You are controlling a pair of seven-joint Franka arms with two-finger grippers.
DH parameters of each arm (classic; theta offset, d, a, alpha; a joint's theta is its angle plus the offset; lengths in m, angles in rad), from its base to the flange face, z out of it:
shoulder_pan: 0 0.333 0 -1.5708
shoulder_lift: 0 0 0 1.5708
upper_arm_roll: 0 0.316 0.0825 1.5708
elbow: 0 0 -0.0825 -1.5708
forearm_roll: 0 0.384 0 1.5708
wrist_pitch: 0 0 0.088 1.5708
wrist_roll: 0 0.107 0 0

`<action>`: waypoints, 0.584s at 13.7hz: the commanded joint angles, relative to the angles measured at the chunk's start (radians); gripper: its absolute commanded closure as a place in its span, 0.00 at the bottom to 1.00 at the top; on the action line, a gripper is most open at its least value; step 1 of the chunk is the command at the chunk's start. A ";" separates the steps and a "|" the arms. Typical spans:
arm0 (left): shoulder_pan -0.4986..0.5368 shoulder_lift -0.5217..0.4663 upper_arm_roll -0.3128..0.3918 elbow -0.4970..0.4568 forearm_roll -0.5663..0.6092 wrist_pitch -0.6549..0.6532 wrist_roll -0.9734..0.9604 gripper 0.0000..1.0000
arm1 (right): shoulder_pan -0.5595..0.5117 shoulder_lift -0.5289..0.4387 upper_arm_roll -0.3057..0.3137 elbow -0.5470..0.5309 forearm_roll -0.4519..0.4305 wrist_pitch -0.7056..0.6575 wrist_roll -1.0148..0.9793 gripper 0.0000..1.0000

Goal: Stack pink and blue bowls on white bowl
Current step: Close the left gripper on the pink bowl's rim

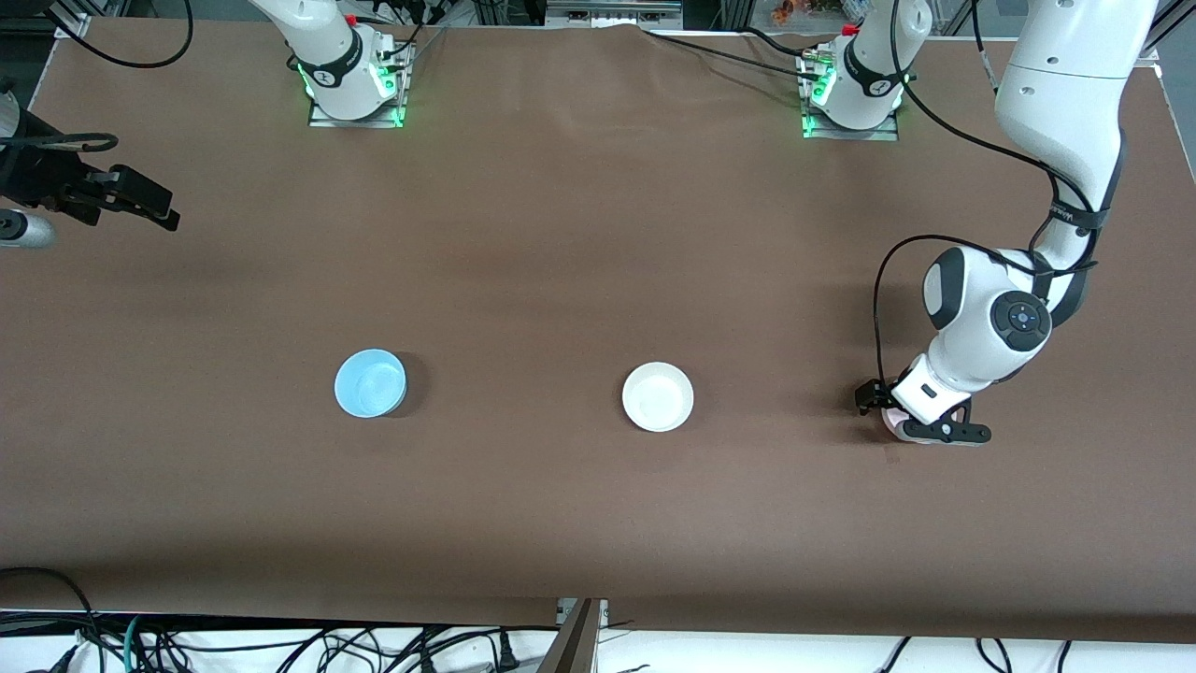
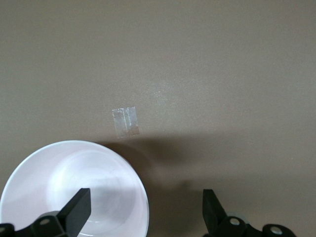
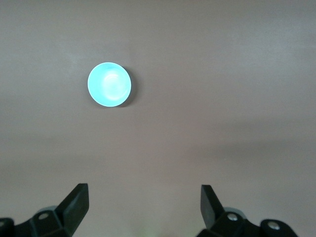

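Note:
The pale pink bowl [image 1: 892,422] sits toward the left arm's end of the table, mostly hidden under the left hand. In the left wrist view the pink bowl [image 2: 74,182] looks almost white. My left gripper [image 1: 904,419] is low over it and open [image 2: 145,210], with one finger inside the bowl and the other outside, apart from the rim. The white bowl [image 1: 658,396] sits near the table's middle. The light blue bowl [image 1: 370,382] sits toward the right arm's end and also shows in the right wrist view [image 3: 109,84]. My right gripper [image 1: 154,207] waits open [image 3: 143,205] and empty, high over the right arm's end.
A small piece of clear tape [image 2: 125,121] is stuck on the brown table cover [image 1: 561,262] beside the pink bowl. The two arm bases [image 1: 353,84] [image 1: 852,93] stand along the table's edge farthest from the front camera. Cables hang below the near edge.

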 commanded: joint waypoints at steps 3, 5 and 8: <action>0.006 0.007 0.000 -0.012 0.018 0.033 0.018 0.07 | 0.000 -0.014 -0.003 -0.005 0.017 0.007 0.009 0.00; 0.006 0.013 0.000 -0.012 0.018 0.036 0.018 0.14 | 0.000 -0.014 -0.002 -0.005 0.017 0.007 0.009 0.00; 0.008 0.013 0.000 -0.012 0.018 0.036 0.018 0.27 | 0.003 -0.011 0.003 -0.003 0.006 0.007 0.009 0.00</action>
